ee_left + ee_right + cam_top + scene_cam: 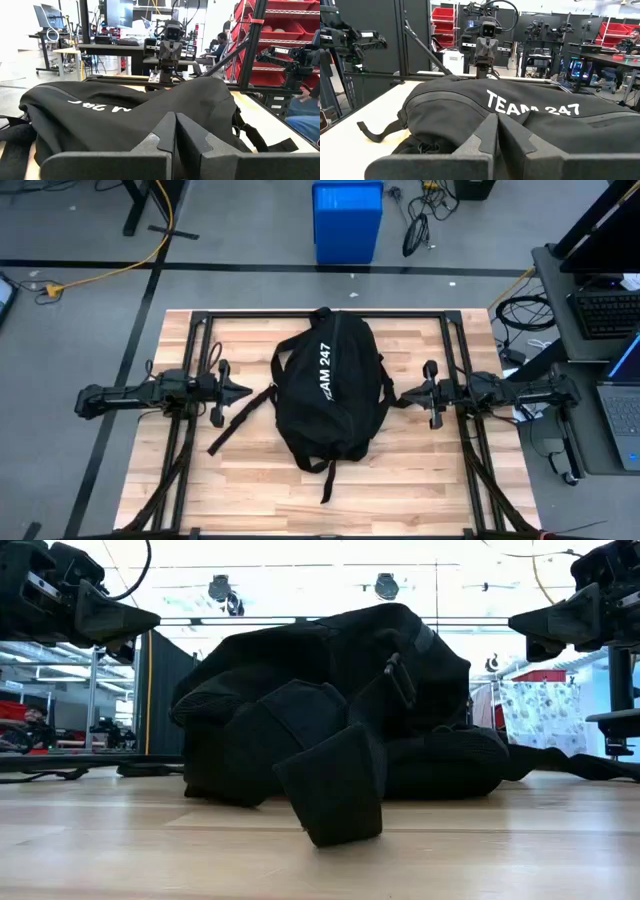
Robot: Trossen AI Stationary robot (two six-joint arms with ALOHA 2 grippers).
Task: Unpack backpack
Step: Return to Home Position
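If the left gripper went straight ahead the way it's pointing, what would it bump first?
The backpack: the left gripper points at its side, fingers shut. It hangs high, so it might only graze the bag's top.

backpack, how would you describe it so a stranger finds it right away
Find the wooden table. At its middle, between the left gripper and right gripper, lies the backpack: big, black, soft. Only it bears white TEAM 247 lettering.

A blue bin (347, 220) stands on the floor beyond the wooden table (420, 470).
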